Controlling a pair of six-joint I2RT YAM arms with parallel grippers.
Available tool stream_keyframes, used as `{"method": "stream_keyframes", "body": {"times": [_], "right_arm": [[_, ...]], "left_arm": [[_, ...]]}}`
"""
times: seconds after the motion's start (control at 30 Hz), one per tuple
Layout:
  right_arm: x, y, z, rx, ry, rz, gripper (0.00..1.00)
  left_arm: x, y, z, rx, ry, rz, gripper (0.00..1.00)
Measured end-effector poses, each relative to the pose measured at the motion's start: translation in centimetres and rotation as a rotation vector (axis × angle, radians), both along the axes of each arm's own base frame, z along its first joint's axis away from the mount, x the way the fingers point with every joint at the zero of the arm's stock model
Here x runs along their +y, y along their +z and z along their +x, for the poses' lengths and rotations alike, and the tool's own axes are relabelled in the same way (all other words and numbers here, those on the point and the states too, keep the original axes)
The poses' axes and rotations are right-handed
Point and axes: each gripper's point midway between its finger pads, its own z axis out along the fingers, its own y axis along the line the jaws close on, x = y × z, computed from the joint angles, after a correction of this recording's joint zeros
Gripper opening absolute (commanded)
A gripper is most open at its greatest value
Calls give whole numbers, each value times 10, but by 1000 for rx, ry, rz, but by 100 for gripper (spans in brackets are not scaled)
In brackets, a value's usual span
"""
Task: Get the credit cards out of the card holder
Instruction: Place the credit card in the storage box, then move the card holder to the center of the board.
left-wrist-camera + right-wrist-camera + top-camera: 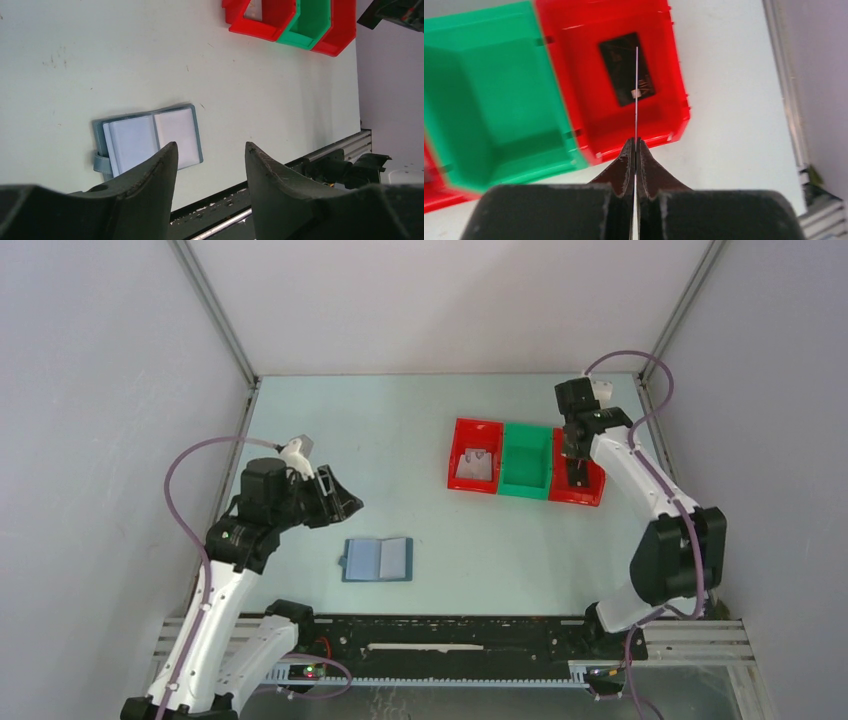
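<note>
My counter (400, 420) carries three bins in a row toward its far right corner: a first red bin (462, 425), a green bin (525, 492) and a second red bin (574, 75). The card holder (377, 559) lies open, inside up, close to the near edge and left of centre, well apart from the bins. My left tool (210, 150) hangs above the counter just beyond it, part open and empty. My right tool (635, 142) is pinched tight on a thin card (636, 90), seen edge-on, over the second red bin, where a black card (619, 65) lies flat. A grey card (474, 462) sits in the first red bin.
</note>
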Motion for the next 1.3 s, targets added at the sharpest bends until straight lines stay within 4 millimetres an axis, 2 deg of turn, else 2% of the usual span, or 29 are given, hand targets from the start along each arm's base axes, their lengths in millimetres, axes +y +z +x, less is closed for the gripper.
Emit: {"method": "stream_keyframes", "body": {"times": [0.07, 0.23, 0.4, 0.53, 0.6, 0.67, 0.7, 0.8, 0.9, 0.97, 1.17, 1.23, 1.3], "right_arm": [[-15, -14, 2, 58, -8, -52, 0], [-37, -42, 11, 157, 6, -121, 0], [-48, -62, 25, 189, 20, -136, 0], [-48, -82, 32, 219, 35, -136, 0], [-48, -94, 34, 242, 42, -140, 9], [-47, -107, 36, 268, 50, -139, 26], [-46, -112, 36, 279, 54, -137, 32], [-41, -118, 35, 292, 69, -122, 41], [-34, -111, 37, 269, 84, -99, 49], [-27, -97, 38, 229, 102, -70, 50], [-8, -6, 36, -15, 144, 36, 50], [3, 27, 31, -108, 168, 96, 50], [19, 48, 24, -174, 204, 158, 50]], "left_arm": [[0, 1, -1, -2, 6, -6, 57], [1, 1, -5, -9, 16, -20, 57], [0, -4, -5, 7, 24, -30, 57], [0, -10, -7, 26, 24, -30, 57], [0, -11, -7, 27, 24, -30, 57], [0, -11, -7, 26, 24, -31, 57], [0, -11, -7, 26, 25, -31, 57], [0, -11, -7, 28, 27, -34, 57], [-1, -11, -7, 29, 27, -36, 58], [-2, -11, -7, 29, 20, -40, 58], [-8, -23, -5, 56, -6, -54, 58], [-10, -31, -3, 82, -12, -54, 58], [-10, -44, -2, 120, -11, -46, 57]]}}
